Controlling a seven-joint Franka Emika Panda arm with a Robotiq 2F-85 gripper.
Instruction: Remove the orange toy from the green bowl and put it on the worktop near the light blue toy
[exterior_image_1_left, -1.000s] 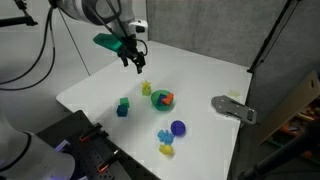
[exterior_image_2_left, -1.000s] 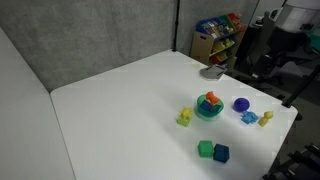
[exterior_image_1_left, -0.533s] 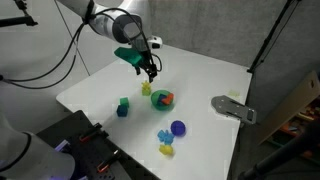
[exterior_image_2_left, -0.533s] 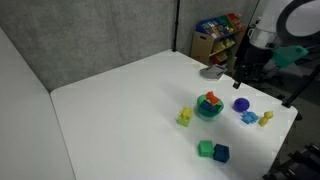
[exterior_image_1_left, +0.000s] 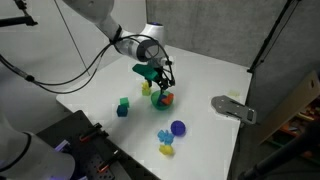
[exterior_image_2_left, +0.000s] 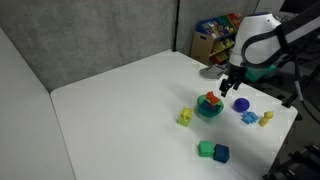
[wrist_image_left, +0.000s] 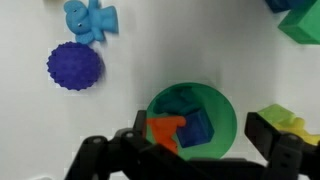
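The green bowl holds the orange toy, a dark blue cube and a teal piece. My gripper is open and hangs well above the bowl, with one finger on each side of it. In the first exterior view the gripper is right over the bowl on the white worktop. The orange toy shows in the bowl. The light blue toy lies on the worktop beside a dark blue-purple round piece.
A yellow toy lies next to the bowl. A green cube and a teal-blue cube stand nearby. Another yellow toy lies by the light blue toy. A grey object sits at the table's edge.
The arm has swung from the back of the table towards the bowl and come down over it. The toys have not moved.
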